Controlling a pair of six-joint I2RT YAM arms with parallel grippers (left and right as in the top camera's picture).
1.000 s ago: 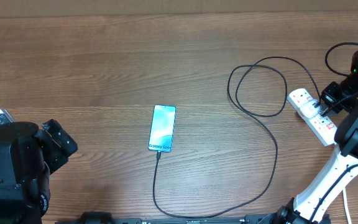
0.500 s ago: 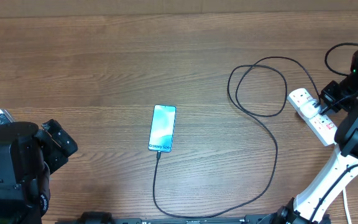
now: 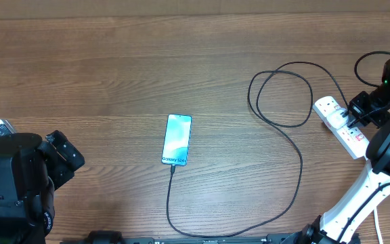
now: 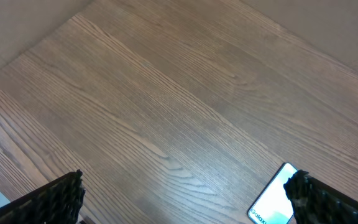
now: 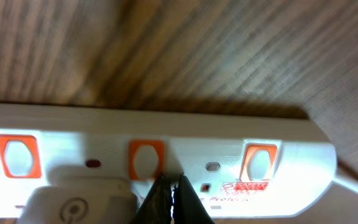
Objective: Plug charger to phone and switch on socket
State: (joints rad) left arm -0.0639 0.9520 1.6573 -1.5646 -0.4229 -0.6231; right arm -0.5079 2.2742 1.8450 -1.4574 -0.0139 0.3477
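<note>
Socket (image 5: 166, 134) lies directly under the right pincer (image 5: 171, 196), whose jaws are pressed together and seem to touch it beside an orange switch (image 5: 146, 158). Charger (image 3: 167, 203) looks already joined to the phone (image 3: 177, 139), well apart to this pincer's left, so switching on is probably the step in hand; the next move calls for a firm press on that switch.

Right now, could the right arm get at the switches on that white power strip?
Probably yes. The right gripper, fingertips closed together, sits right at the middle orange switch of the power strip, with nothing between them.
</note>
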